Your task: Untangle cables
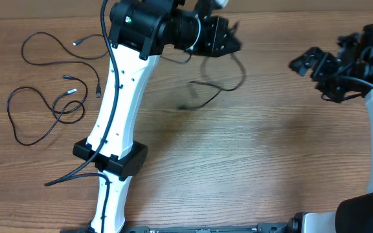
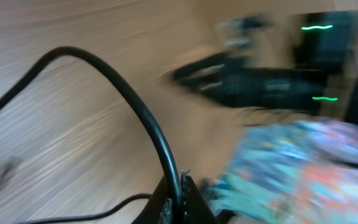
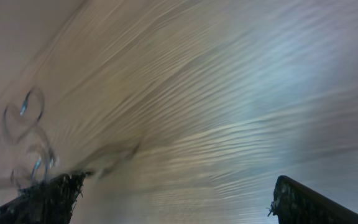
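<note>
Step in hand, as judged: one cord is being lifted apart from the rest. The left claw (image 1: 222, 37) is being held pinched shut on the held cable (image 1: 230, 79). In the left wrist view, which is blurred, that cord (image 2: 123, 93) is being seen arcing into the closed jaws. To be done well, the cord is best being carried on the right of the left arm (image 1: 118, 97), away from the pile. It should be raised until its free end is hanging clear, with the grip kept firm, since a thin cord is likely slipping easily. The right claw (image 1: 306, 63) is being held wide apart with nothing in it, well to the right of the left arm. In the right wrist view only bare bench (image 3: 216, 112) is being shown between its fingers. It is probably being readied to take the dangling end, and that end should be approached low and slowly. The held cable is being seen as a thin black cord, looping below the tip of the left arm and trailing to a dark plug end. Whether that end is touching the bench (image 1: 251, 168) cannot be told. The loose cables (image 1: 50, 97) are being left lying flat just left of the left arm. They are thin black open loops crossing one another, with small silver-tipped plugs showing.
</note>
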{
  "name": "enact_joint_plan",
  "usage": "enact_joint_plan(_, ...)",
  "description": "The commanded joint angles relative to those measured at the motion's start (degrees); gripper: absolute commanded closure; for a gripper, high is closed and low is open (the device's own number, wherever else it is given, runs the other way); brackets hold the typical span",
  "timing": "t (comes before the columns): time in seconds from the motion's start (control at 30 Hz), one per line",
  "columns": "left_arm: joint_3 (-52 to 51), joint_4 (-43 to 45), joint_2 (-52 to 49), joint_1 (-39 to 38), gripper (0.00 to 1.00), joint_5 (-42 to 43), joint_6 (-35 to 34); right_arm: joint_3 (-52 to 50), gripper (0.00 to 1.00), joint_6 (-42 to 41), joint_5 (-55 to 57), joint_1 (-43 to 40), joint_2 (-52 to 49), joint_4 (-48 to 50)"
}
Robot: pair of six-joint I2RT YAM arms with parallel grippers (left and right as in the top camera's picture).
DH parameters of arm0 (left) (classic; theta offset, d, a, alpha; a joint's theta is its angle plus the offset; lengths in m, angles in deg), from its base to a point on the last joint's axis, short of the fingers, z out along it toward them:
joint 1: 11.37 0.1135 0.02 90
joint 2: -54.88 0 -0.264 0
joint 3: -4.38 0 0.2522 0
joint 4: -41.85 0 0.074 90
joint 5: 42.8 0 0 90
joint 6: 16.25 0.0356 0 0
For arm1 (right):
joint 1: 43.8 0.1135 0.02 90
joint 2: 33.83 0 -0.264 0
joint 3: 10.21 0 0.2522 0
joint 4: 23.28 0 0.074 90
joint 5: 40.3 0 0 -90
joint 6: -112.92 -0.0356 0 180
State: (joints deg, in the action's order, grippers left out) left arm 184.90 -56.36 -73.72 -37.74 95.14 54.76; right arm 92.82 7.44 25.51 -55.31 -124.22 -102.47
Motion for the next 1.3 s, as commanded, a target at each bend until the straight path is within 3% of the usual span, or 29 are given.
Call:
enact_joint_plan(0.0, 0.22, 4.09, 0.02, -0.35, 0.96, 19.80, -4.63, -0.09, 0.00, 11.45, -10.88, 4.13, -0.20, 0.24)
enact_joint_plan(0.2, 0.22, 8.96, 0.02, -1.05, 0.96, 27.45, -10.40, -0.09, 0.00, 12.57, -8.48, 12.04, -0.20, 3.58)
enact_joint_plan(0.4, 0.22, 10.12, 0.02, -1.09, 0.96, 36.61, -11.50, -0.09, 0.00, 12.55, -5.40, 13.33, -0.20, 6.05)
enact_joint_plan(0.6, 0.24, 9.86, 0.02, -1.09, 0.96, 37.05, -11.47, -0.09, 0.00, 11.80, -0.28, 13.18, -0.20, 6.95)
enact_joint_plan(0.87, 0.22, 8.09, 0.02, -2.03, 0.96, 37.22, -9.97, -0.07, 0.02, 0.13, 4.70, 12.20, -0.17, 11.78)
enact_joint_plan(1.03, 0.22, 8.07, 0.02, -2.91, 0.96, 37.18, -9.73, -0.07, 0.02, 1.29, -0.17, 12.20, -0.17, 12.41)
enact_joint_plan(1.27, 0.24, 8.07, 0.02, -2.10, 0.96, 36.28, -9.79, -0.07, 0.00, 9.18, -6.88, 12.20, -0.17, 10.43)
